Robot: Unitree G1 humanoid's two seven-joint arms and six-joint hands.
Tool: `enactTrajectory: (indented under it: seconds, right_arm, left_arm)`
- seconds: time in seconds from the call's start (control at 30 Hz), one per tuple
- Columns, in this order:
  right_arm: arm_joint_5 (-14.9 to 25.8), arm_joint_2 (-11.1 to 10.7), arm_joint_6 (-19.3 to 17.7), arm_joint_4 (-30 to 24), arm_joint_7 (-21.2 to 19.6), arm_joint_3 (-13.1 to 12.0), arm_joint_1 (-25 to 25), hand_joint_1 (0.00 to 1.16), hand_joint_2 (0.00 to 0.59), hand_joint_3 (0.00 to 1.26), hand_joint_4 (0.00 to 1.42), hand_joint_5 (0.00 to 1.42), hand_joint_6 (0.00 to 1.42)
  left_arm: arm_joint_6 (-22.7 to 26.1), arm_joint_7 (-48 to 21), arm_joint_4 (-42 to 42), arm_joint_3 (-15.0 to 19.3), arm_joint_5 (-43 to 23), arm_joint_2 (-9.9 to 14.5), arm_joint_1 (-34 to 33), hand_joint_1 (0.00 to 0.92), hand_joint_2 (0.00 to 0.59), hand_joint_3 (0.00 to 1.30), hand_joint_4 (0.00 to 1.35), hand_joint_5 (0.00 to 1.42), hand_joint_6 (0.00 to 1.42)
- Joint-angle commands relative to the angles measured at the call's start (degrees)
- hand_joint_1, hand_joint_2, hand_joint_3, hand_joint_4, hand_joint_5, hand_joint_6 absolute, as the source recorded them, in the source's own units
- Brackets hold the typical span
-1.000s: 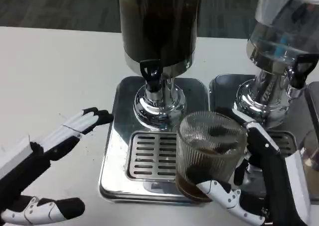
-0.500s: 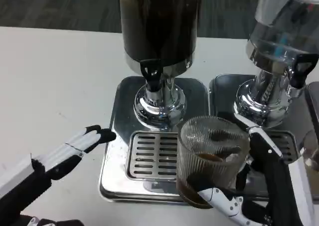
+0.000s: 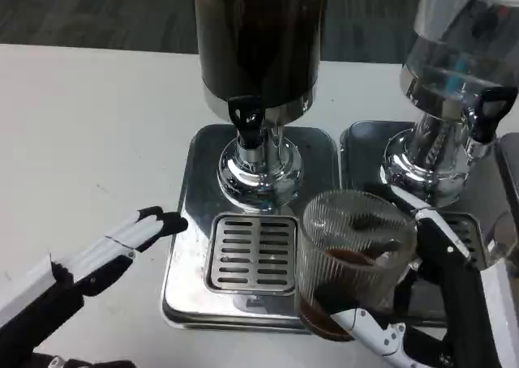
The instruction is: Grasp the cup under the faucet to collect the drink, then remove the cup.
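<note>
While the right hand (image 3: pixel 438 303) grips the cup (image 3: pixel 354 263), its fingers wrap the ribbed glass from the right side and from the near side, a black fingertip showing across the glass near the picture's lower edge. Dark drink sits in the bottom of the cup, which is held up over the right front corner of the steel tray (image 3: pixel 185 246), to the right of the slotted grate (image 3: pixel 253 253) and forward and right of the black faucet (image 3: pixel 246 121). That faucet hangs from the dark dispenser (image 3: pixel 259 36), whose chrome foot rests on the back of the tray. Left of the tray, the left hand (image 3: pixel 97 258) hovers well above the white table (image 3: pixel 89 133), holding nothing, its fingers stretched out straight and close together, black tips just beside the tray's left edge. A 2nd dispenser (image 3: pixel 458 52), clear, stands at the right on its own tray
</note>
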Motion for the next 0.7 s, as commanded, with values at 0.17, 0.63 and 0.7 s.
enactTrajectory:
  seconds: [0.17,0.63,0.7]
  right_arm:
    - [0.9,0.7,-2.6,-0.7,-0.3,-0.4,-0.8,0.79,0.196,0.52,0.64,0.94,1.23]
    - [1.5,0.7,-2.6,-1.2,0.5,-0.4,-0.7,0.80,0.190,0.53,0.65,0.95,1.23]
    - [1.3,0.7,-2.6,-1.3,0.5,-0.5,-0.6,0.80,0.191,0.53,0.65,0.95,1.23]
  left_arm:
    - [-0.1,1.8,-0.5,-0.3,1.1,0.6,0.3,0.000,0.110,0.07,0.00,0.00,0.15]
    - [0.1,2.6,-1.9,0.1,1.1,0.5,1.9,0.000,0.106,0.08,0.00,0.00,0.15]
    - [0.2,2.7,-2.0,0.1,1.1,0.5,2.0,0.000,0.106,0.08,0.00,0.00,0.15]
